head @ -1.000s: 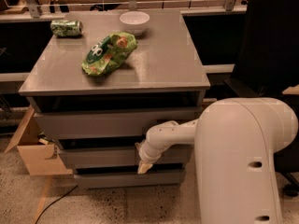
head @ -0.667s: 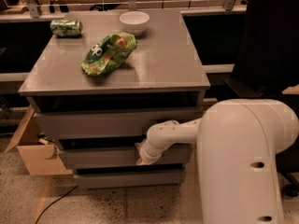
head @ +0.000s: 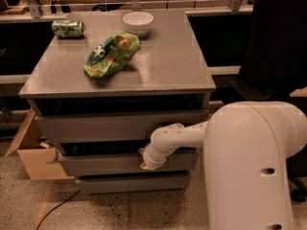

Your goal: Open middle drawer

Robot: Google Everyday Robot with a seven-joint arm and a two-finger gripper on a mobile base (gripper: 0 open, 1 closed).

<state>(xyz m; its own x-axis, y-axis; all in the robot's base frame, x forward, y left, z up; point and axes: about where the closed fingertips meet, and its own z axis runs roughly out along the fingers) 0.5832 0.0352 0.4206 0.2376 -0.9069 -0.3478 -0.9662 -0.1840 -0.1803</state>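
The grey cabinet (head: pixel 158 71) has three drawers. The middle drawer (head: pixel 100 164) has a plain grey front of medium height, with a dark gap showing above its top edge. My gripper (head: pixel 145 163) is at the end of the white arm (head: pixel 180 135), pressed against the upper edge of the middle drawer's front, right of centre. Its tips are hidden against the panel. The taller top drawer front (head: pixel 91 127) is above and the slim bottom drawer front (head: pixel 124 183) is below.
On the cabinet top lie a green chip bag (head: pixel 112 54), a white bowl (head: pixel 137 22) and a green can (head: pixel 68 28). An open cardboard box (head: pixel 33 157) stands on the floor at the left. A black chair (head: pixel 276 56) is at the right. A cable (head: pixel 57 205) runs across the floor.
My gripper has closed at the upper edge of the middle drawer's front. The drawers and the things on top have not visibly moved.
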